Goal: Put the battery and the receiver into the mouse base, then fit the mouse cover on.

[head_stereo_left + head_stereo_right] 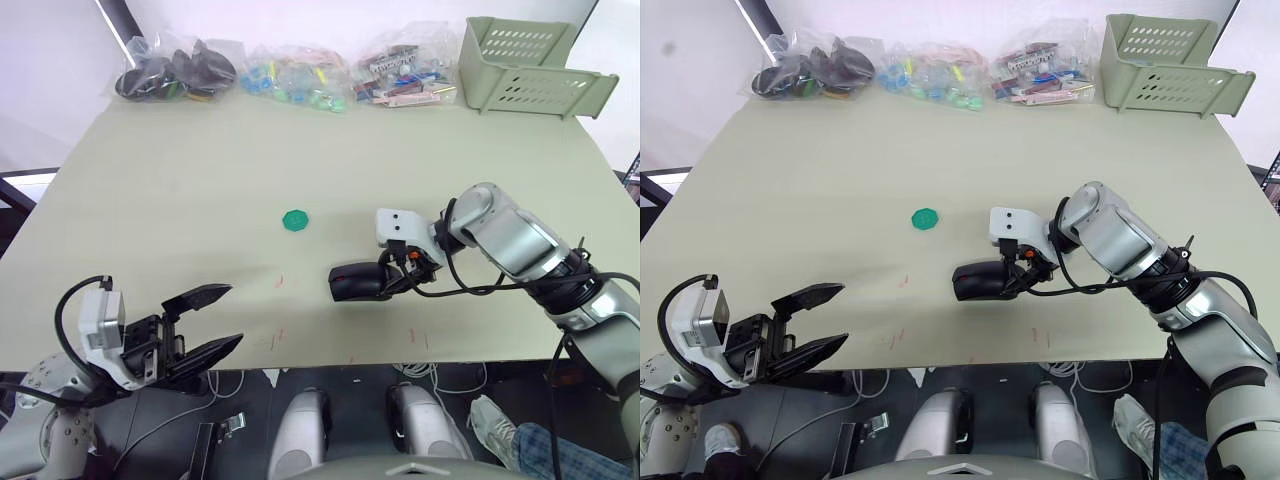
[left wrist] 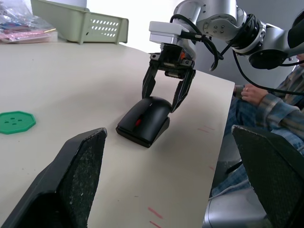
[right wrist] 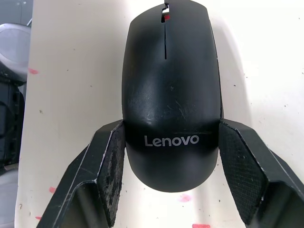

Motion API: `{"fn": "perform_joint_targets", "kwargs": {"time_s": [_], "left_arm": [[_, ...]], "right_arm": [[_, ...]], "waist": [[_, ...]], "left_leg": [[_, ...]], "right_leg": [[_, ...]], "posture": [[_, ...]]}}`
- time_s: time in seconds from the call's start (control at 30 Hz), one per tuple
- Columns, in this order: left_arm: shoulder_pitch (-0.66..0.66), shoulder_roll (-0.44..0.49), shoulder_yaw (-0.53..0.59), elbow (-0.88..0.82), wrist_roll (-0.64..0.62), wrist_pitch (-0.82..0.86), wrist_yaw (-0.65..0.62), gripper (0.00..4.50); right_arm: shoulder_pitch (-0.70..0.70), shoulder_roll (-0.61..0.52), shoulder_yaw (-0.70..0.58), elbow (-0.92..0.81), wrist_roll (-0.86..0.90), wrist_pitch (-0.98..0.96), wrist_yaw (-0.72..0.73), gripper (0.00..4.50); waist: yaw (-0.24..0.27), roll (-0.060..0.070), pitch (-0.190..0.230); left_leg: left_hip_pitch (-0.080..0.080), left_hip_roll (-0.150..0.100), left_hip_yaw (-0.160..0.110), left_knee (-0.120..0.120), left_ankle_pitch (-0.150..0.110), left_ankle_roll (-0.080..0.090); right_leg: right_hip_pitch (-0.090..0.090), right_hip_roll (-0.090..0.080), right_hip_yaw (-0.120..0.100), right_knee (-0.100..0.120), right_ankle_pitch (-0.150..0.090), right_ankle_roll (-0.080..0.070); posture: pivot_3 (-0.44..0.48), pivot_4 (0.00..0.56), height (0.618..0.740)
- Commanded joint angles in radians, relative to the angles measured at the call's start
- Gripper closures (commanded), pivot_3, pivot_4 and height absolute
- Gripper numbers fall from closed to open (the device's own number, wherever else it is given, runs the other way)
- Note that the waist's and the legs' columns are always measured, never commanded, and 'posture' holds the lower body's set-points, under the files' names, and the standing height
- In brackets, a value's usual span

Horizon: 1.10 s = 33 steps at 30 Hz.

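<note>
Cover (image 3: 168,90) already seated on base (image 2: 142,134); mouse near table's (image 1: 200,170) front edge, right of centre. Battery, receiver presumably inside, hidden. Right gripper (image 3: 168,161) straddles mouse rear: both fingers touching, clamping it. Left gripper (image 1: 205,325) idle, fingers apart, off front-left edge. Task looks nearly finished; only release remains.

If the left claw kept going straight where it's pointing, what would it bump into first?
Probably the mouse cover, sitting on the mouse base; the left gripper aims roughly there, with bare table between. Depth is uncertain.
</note>
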Motion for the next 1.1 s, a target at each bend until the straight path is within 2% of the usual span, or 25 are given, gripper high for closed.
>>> {"fn": "perform_joint_targets", "kwargs": {"time_s": [0.03,0.2,0.3,0.33,0.37,0.53,0.83,0.97,1.1], "left_arm": [[-0.006,-0.001,0.004,-0.022,-0.002,-0.014,-0.006,0.0],[-0.017,0.002,0.001,-0.014,0.001,-0.012,-0.007,0.0],[-0.022,0.007,0.001,-0.012,0.002,-0.006,-0.009,0.0],[-0.023,0.008,0.001,-0.012,0.002,-0.004,-0.009,0.0],[-0.024,0.008,0.002,-0.012,0.003,-0.003,-0.01,0.0],[-0.02,0.005,0.003,-0.02,0.002,0.001,-0.006,0.0],[-0.017,-0.004,0.004,-0.023,0.006,-0.006,0.003,0.0],[-0.012,-0.011,0.003,-0.027,0.008,-0.01,0.006,0.0],[-0.011,-0.016,0.002,-0.027,0.008,-0.012,0.006,0.0]], "right_arm": [[-0.021,0.0,-0.019,-0.04,0.014,-0.009,0.011,1.82],[-0.018,0.0,-0.02,-0.041,0.018,-0.009,0.009,1.82],[-0.015,0.003,-0.024,-0.038,0.018,-0.01,0.001,0.75],[-0.015,0.006,-0.026,-0.036,0.017,-0.011,-0.005,0.14],[-0.014,0.007,-0.027,-0.035,0.017,-0.011,-0.009,0.05],[-0.006,0.01,-0.05,-0.057,0.029,0.001,-0.034,0.05],[0.06,0.017,-0.22,-0.154,0.154,0.087,-0.112,0.05],[0.206,-0.007,-0.353,-0.267,0.231,0.072,-0.164,0.05],[0.422,0.039,-0.5,-0.325,0.288,-0.055,-0.249,0.05]], "waist": [[0.0,0.0,0.0],[0.0,0.0,0.0],[0.0,0.0,0.0],[0.0,0.0,0.0],[0.0,0.0,0.0],[0.0,0.0,0.0],[0.001,0.0,0.0],[0.003,0.0,0.0],[0.005,-0.002,-0.001]], "left_leg": [[0.0,0.0,0.0,0.0,0.0,0.0],[0.0,0.0,0.0,0.0,0.0,0.0],[0.0,0.0,0.0,0.0,0.0,0.0],[0.0,0.0,0.0,0.0,0.0,0.0],[0.0,0.0,0.0,0.0,0.0,0.0],[0.0,0.0,0.0,0.0,0.0,0.0],[0.0,0.0,0.0,0.0,0.0,0.0],[0.0,0.0,0.0,0.0,0.0,0.0],[0.0,-0.001,0.0,0.0,0.0,0.0]], "right_leg": [[0.0,0.0,0.0,0.0,0.0,0.0],[0.0,0.0,0.0,0.0,0.0,0.0],[0.0,0.0,0.0,0.0,0.0,0.0],[0.0,0.0,0.0,0.0,0.0,0.0],[0.0,0.0,0.0,0.0,0.0,0.0],[0.0,0.0,0.0,0.0,0.0,0.0],[0.0,0.0,0.0,0.0,0.0,0.0],[0.0,0.0,0.0,0.0,0.0,0.0],[0.001,0.0,0.0,0.0,0.0,0.001]], "posture": [[0.0,0.15,0.74],[0.0,0.15,0.74],[0.0,0.15,0.74],[0.0,0.15,0.74],[0.0,0.15,0.74],[0.0,0.15,0.74],[0.0,0.15,0.74],[0.0,0.15,0.74],[0.0,0.15,0.74]]}}
